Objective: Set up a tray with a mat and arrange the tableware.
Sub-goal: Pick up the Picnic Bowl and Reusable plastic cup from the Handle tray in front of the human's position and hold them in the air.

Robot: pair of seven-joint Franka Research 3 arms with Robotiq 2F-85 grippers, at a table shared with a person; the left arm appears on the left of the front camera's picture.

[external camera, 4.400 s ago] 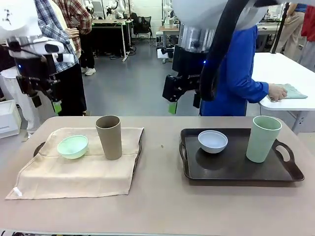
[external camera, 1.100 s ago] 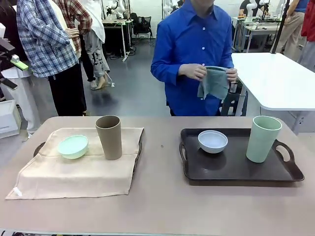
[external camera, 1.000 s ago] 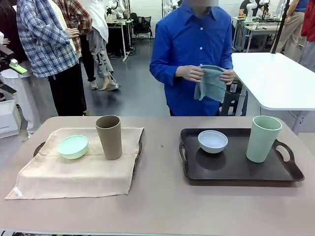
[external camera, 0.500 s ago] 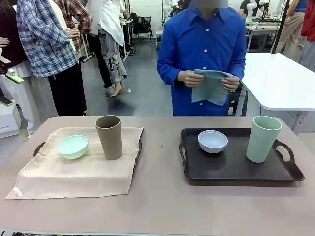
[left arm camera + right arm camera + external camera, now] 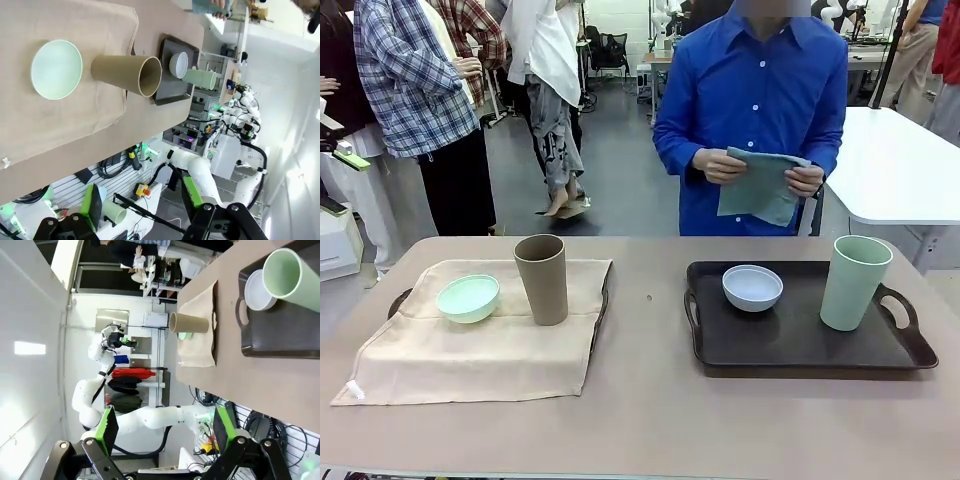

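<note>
Two trays set; left gripper point(image 5: 142, 202), right gripper point(image 5: 165, 425) spread wide, empty.
On the mat point(image 5: 480, 355), mint bowl point(image 5: 468, 298) and brown tumbler point(image 5: 541, 278), the tray beneath hidden but for a handle point(image 5: 398, 301); white bowl point(image 5: 752, 287), pale green tumbler point(image 5: 854, 282) on the dark tray point(image 5: 790, 347); bare table point(image 5: 645, 345) between.

Bright, even overhead light — soft shadows, sharp front view, wrist views fisheye-warped
</note>
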